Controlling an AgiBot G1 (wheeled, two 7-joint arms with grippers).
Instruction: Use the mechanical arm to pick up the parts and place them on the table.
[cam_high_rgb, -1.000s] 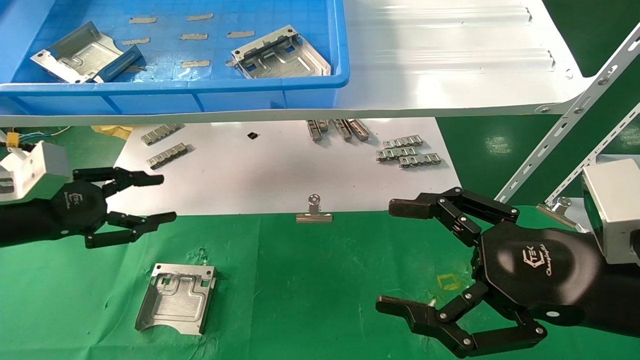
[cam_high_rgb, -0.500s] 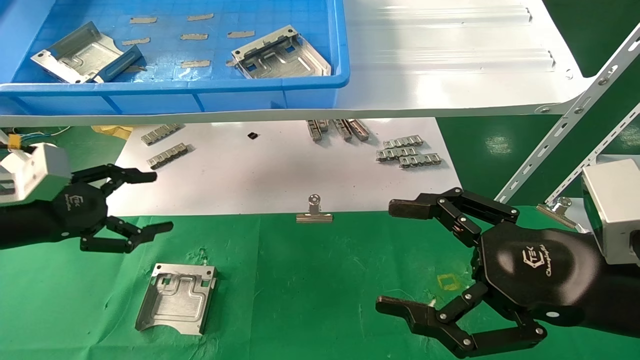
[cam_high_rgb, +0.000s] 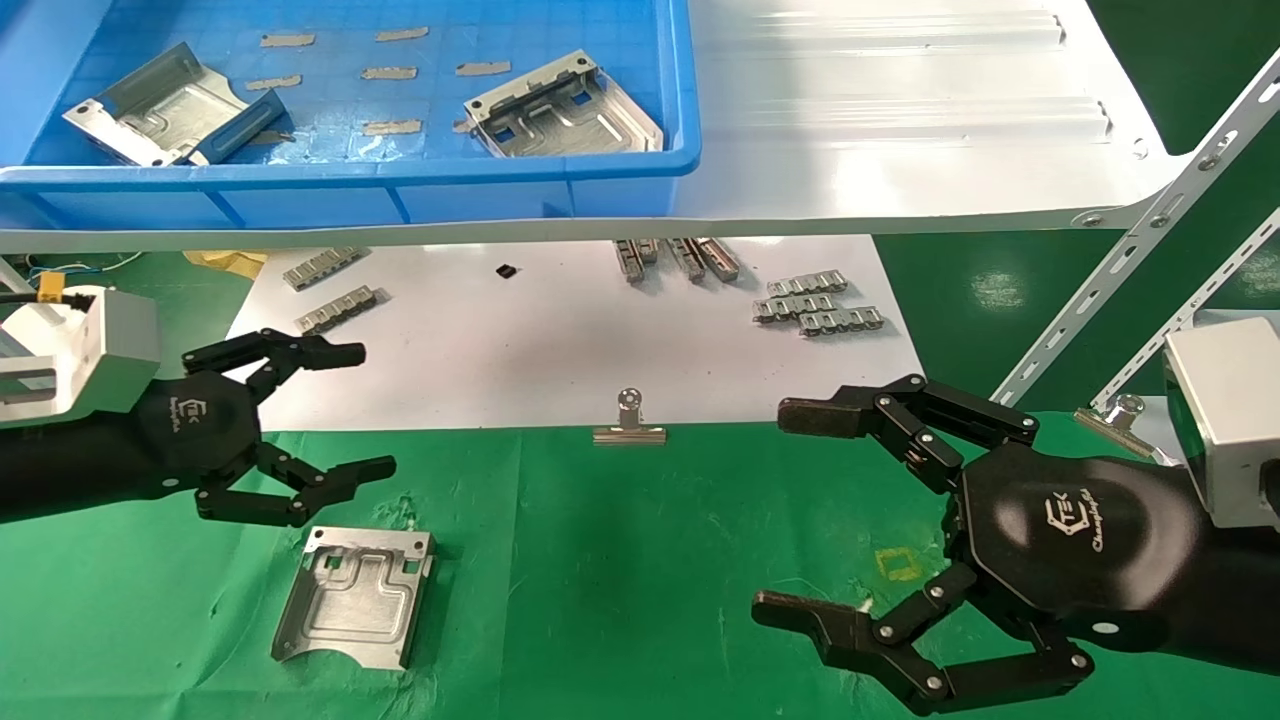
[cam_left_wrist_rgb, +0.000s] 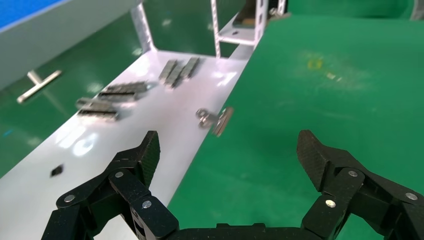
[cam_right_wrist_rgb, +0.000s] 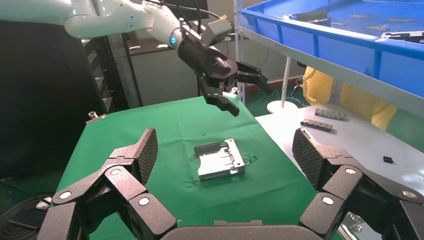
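I have the black jointed left hand (cam_high_rgb: 315, 425) hovering with its fingers spread and empty, just above the far edge of one shiny silver stamped sheet-metal plate (cam_high_rgb: 355, 595) that lies flat on the wrinkled green cloth surface (cam_high_rgb: 620, 560); I judge that one already delivered. Two more such plates (cam_high_rgb: 165, 105) (cam_high_rgb: 560, 105) lie in the blue plastic bin (cam_high_rgb: 640, 165) on the glossy white shelf (cam_high_rgb: 900, 110), so I read the open fingers as readiness for another pickup. The matching right hand (cam_high_rgb: 800, 520) sits parked, fingers apart, high over the cloth.

Left hand (cam_high_rgb: 345, 415) — now farther rightward
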